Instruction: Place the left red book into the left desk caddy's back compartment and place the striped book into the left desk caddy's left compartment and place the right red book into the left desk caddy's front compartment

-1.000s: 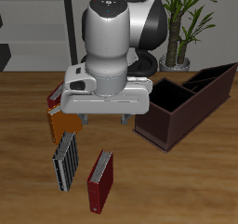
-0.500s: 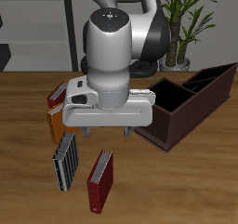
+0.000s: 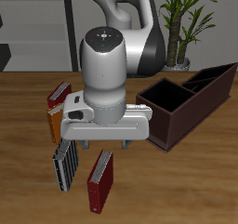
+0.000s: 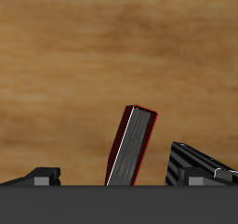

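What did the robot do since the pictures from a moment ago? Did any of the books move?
The arm came forward and down toward the table's front edge, so its pincer now hangs just above the right red book and the striped book. It has not taken hold of anything. The books, the left red book and the desk caddy stayed where they were.

— Where are we? We see a study or home office, rendered in simulation: a brown wood-grain table (image 3: 23, 195) carries several books, among them a crimson-covered book with pale page edges (image 3: 100, 181) and a slim grey-and-dark striped book (image 3: 65, 164).

— What else tells us so? We note a long dark maroon-brown desk caddy with open compartments (image 3: 191, 102) on the same table, a green potted plant (image 3: 186, 23) behind it, and what we take for grey shelving (image 3: 26, 28) against the back wall.
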